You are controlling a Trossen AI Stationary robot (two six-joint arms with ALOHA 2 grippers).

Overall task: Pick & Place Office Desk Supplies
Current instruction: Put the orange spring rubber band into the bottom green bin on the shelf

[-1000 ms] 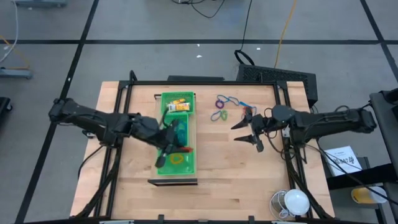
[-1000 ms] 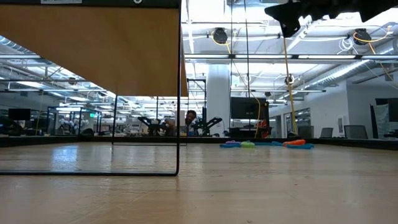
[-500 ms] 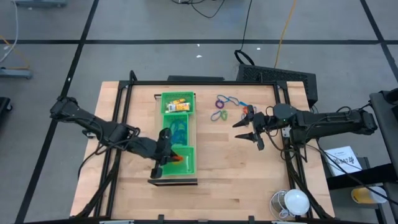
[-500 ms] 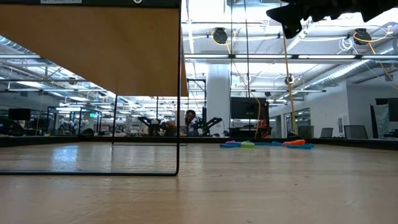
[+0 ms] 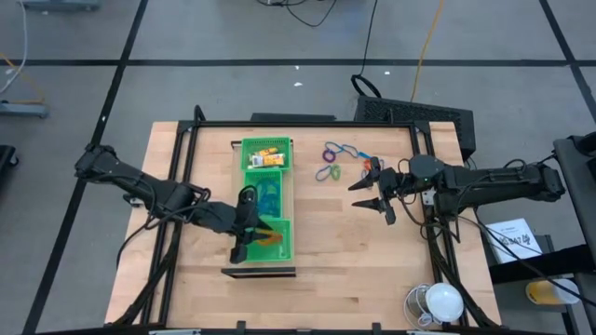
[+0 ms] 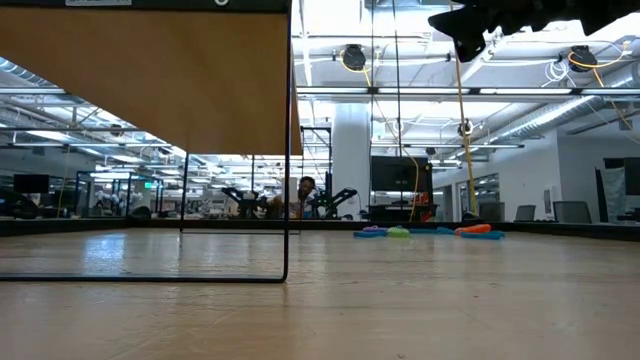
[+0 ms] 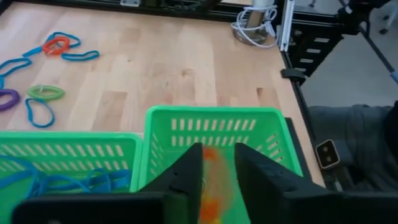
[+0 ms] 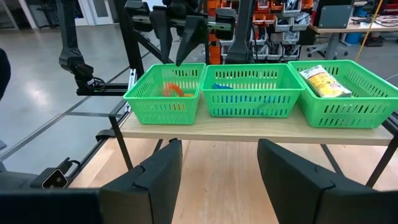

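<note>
While left gripper (image 7: pixel 217 171) jaws stand parted over the tray (image 7: pixel 211 119), nothing is held.

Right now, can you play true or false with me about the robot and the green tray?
1. The green tray has three sections. True.
2. The left gripper is over the end section nearest the table's front edge. True.
3. The blue loops lie in the middle section. True.
4. The right gripper is shut on a loop. False: its jaws are open and hold nothing.
5. Every loop is already in the tray. False: some loose loops lie on the table beside it.
6. The yellow packets lie on the bare table. False: they are in the far end section.
</note>
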